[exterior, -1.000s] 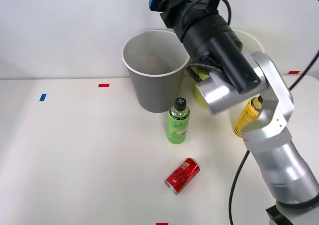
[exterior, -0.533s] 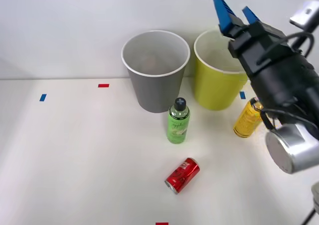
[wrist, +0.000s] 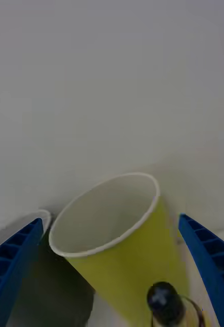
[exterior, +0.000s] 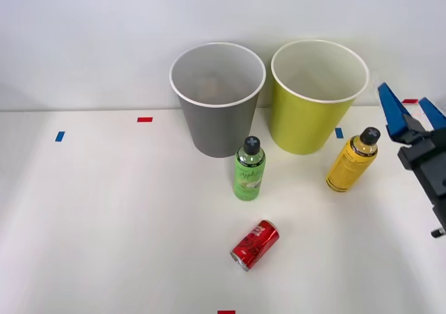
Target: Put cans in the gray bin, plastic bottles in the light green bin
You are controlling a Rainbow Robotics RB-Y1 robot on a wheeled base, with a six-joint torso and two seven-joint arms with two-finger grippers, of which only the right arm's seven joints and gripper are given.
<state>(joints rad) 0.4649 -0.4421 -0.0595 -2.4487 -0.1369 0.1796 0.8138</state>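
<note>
The gray bin (exterior: 216, 129) and the light green bin (exterior: 306, 126) stand side by side at the back of the table. A green plastic bottle (exterior: 249, 169) with a black cap stands upright just in front of the gray bin. A yellow-orange bottle (exterior: 352, 161) stands right of the light green bin. A red can (exterior: 255, 244) lies on its side nearer the front. My right gripper (exterior: 411, 112) hangs open and empty at the right edge, just right of the yellow bottle. In the right wrist view the gripper (wrist: 110, 220) frames the light green bin (wrist: 137, 265), with the yellow bottle's cap (wrist: 163, 299) below and the gray bin (wrist: 50, 291) beside it.
A white wall rises right behind the bins. Small tape marks lie on the white table: red (exterior: 145, 119), blue (exterior: 60, 136), blue (exterior: 339, 132), and red (exterior: 226, 312) at the front edge. Open tabletop stretches to the left.
My right arm has swung from above the gray bin to the right and downward, ending at the right edge beside the yellow bottle. The gripper stayed open. Bottles and can have not moved.
</note>
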